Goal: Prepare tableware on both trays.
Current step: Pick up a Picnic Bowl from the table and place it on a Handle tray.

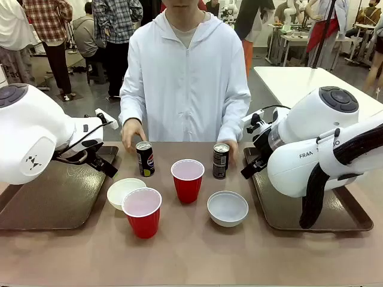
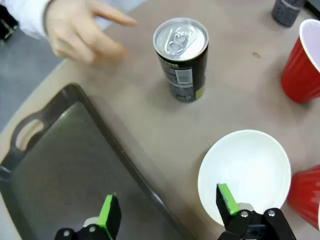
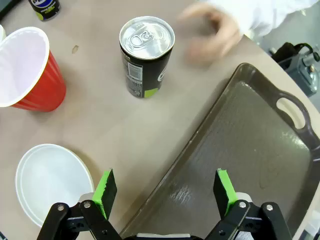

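Note:
Between the two dark brown trays (image 1: 54, 200) (image 1: 335, 218) stand a Pepsi can (image 1: 145, 158), a second dark can (image 1: 221, 161), two red cups (image 1: 187, 179) (image 1: 142, 211) and two white bowls (image 1: 122, 191) (image 1: 227, 208). My left gripper (image 2: 167, 210) hangs open and empty over the left tray's edge (image 2: 65, 170), by one bowl (image 2: 245, 175) and short of the can (image 2: 181, 57). Open and empty too, my right gripper (image 3: 165, 192) hovers over the right tray's rim (image 3: 250, 150), with a bowl (image 3: 52, 182), a red cup (image 3: 30, 70) and the can (image 3: 145, 55) ahead.
A person in a white hooded jacket stands at the far side, one hand (image 1: 131, 133) behind the Pepsi can and the other (image 1: 230, 143) behind the second can. Both trays hold nothing. My bulky white arms (image 1: 30, 137) (image 1: 317, 143) hang over the trays.

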